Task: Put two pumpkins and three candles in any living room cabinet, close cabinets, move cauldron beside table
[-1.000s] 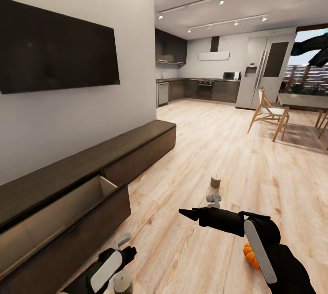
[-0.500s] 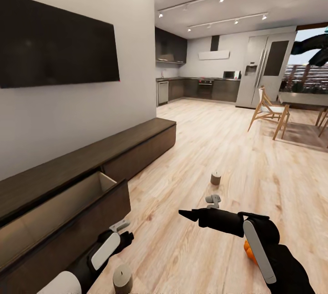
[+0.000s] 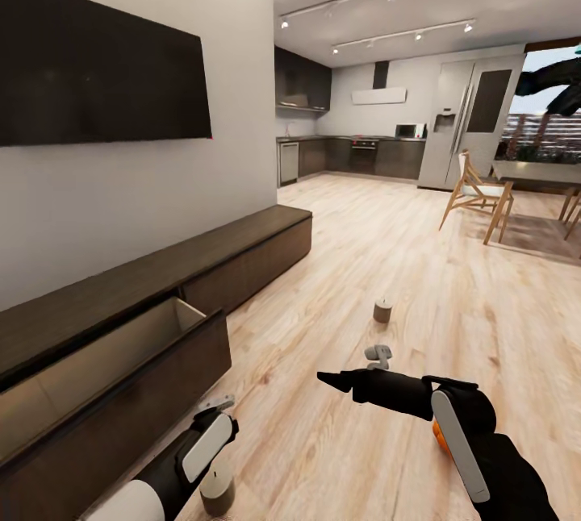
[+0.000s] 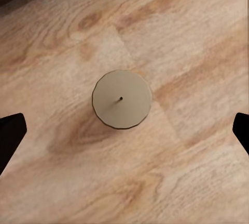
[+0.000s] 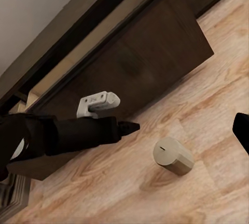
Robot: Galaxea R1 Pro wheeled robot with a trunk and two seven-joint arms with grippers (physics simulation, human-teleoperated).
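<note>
While the long low dark-brown wooden cabinet (image 3: 161, 295) stands along the wall with one pale-lined drawer (image 3: 97, 368) pulled out, the left gripper (image 4: 124, 130) hangs over a short grey candle with a cream top (image 4: 122, 99) on the pale wooden floor (image 3: 363, 263), fingers spread wide and apart from it. Whether the right gripper (image 3: 378, 356) is parted, I cannot tell. An orange pumpkin (image 3: 438, 434) peeks from behind the right arm. Another stubby candle (image 3: 382, 310) stands further off.
</note>
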